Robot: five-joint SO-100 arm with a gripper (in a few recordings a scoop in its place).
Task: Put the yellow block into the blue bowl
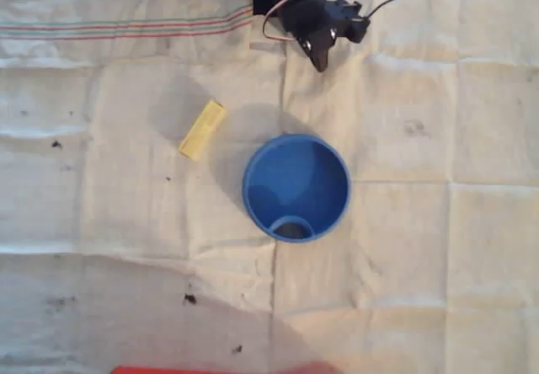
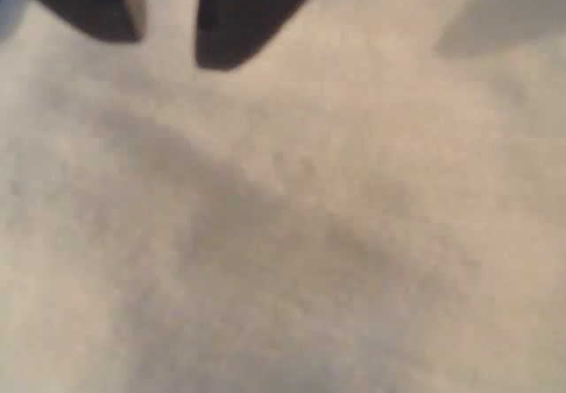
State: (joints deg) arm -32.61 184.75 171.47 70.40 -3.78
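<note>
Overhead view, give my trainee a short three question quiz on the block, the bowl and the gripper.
1. True or false: the yellow block lies inside the blue bowl.
2. In the overhead view, the block lies to the bowl's: A) upper left B) lower right C) directly below.
3. What does the gripper hold?

Key: 1 false, it lies on the cloth. 2 A. 3 nothing; wrist view shows nothing between its fingers.

Creased white cloth (image 1: 438, 248) with striped band, dark specks, soft shadows

yellow block (image 1: 203, 128) on cloth (image 1: 438, 248) | left of blue bowl (image 1: 296, 187) | apart
</note>
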